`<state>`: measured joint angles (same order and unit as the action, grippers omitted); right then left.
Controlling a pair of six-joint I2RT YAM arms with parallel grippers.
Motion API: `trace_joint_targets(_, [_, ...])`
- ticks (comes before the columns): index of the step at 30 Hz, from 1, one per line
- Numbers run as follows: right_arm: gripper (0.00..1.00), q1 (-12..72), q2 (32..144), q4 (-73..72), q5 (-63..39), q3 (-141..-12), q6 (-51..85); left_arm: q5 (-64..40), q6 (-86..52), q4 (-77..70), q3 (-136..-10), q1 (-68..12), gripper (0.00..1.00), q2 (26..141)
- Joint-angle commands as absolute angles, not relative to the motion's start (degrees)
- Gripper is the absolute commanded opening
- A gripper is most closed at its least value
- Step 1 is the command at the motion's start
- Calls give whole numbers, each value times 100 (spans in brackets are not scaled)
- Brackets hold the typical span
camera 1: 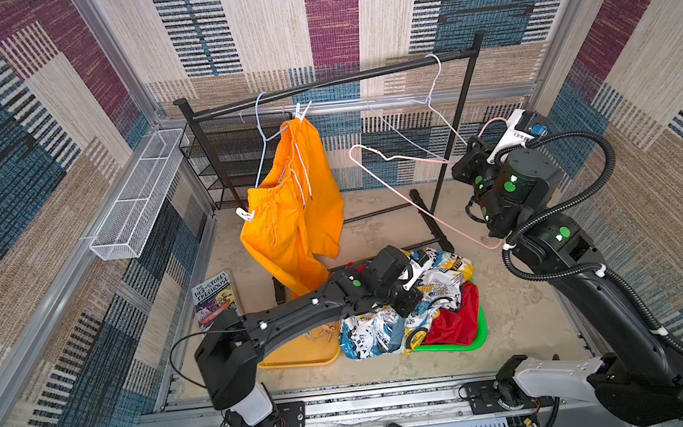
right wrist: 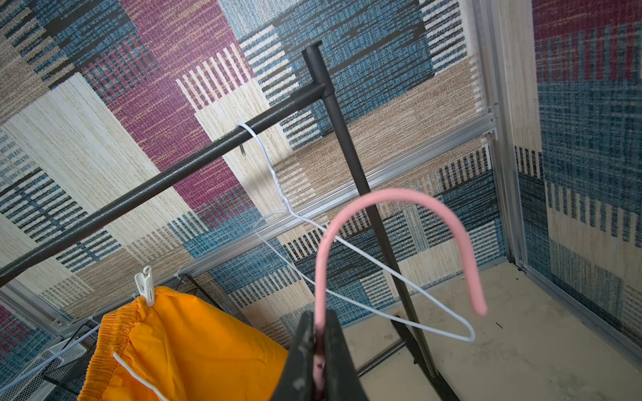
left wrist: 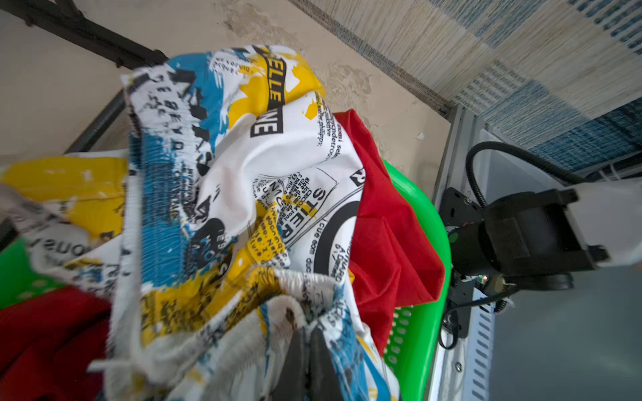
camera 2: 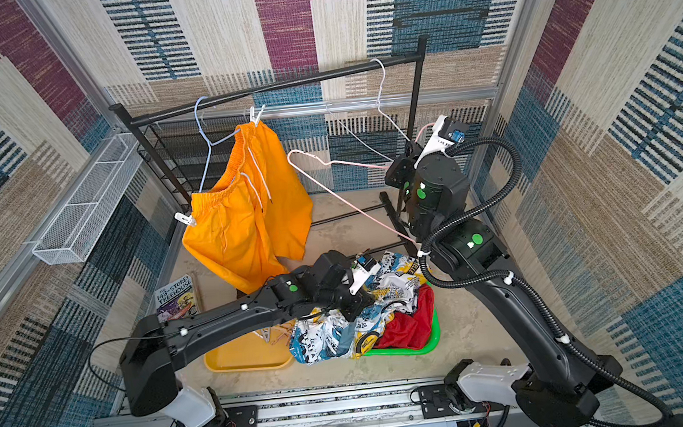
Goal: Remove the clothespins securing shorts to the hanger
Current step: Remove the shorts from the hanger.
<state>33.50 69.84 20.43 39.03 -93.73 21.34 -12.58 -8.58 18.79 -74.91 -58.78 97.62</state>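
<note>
2 white clothespins pin the orange shorts to a hanger on the rail, well apart from both grippers.
The left gripper is closed on a fold of the printed shorts over the green basket, probably to drop them there. The right gripper pinches the neck of the empty pink hanger, likely to hang it back.

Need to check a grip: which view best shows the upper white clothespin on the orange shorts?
Right wrist view: the white plastic clothespin looms large on the bright orange shorts' waistband. Both top views show it tiny; left wrist misses it.
</note>
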Motion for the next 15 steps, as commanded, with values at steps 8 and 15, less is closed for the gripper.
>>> trace_joint_targets(8, [0, 3332, 6951, 1995, 3973, -9315, 1923, -1113, -518, 2373, -8131, -5978, 0, 11460])
trace_joint_targets(15, [0, 3330, 6996, 1898, 3624, -8993, 1840, -1178, -445, 2470, -8130, -5969, 0, 11187])
